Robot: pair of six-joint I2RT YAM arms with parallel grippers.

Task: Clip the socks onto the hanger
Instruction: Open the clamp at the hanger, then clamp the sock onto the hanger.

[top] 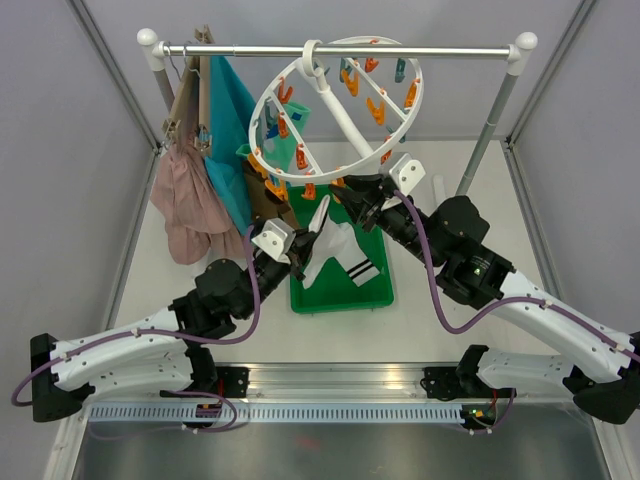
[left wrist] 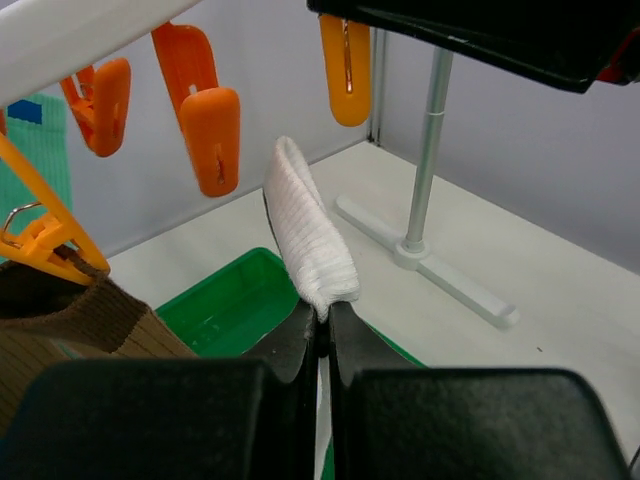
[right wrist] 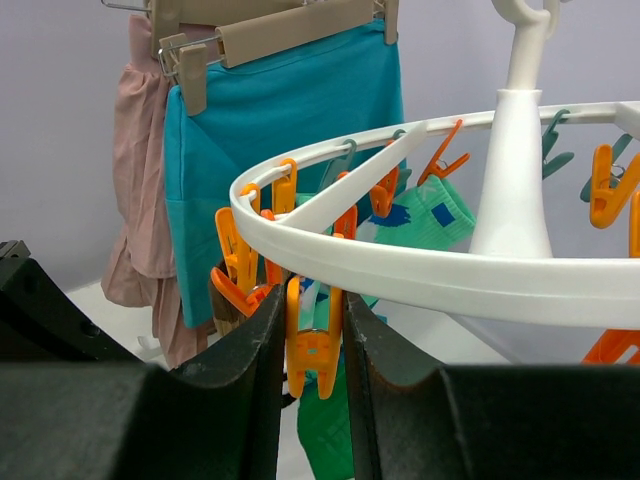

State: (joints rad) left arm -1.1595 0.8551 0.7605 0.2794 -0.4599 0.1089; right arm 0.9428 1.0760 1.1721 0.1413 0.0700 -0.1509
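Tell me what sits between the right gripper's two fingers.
An orange peg of the hanger, pinched by the right gripper; the right wrist view shows it.

A white ring hanger (top: 335,110) with orange and teal pegs (top: 375,108) hangs tilted from a silver rail (top: 400,50) at the far side. Left of it on the rail hang a teal garment (top: 232,130) and a pink garment (top: 188,205). A brown sock (top: 268,200) is clipped at the ring's near-left rim. The left hand (top: 306,243) holds a white sock (top: 320,215) upright over a green tray (top: 340,303) on the surface, where a striped sock (top: 352,265) lies. The right hand (top: 354,194) meets the ring's near rim at an orange peg (top: 339,184).
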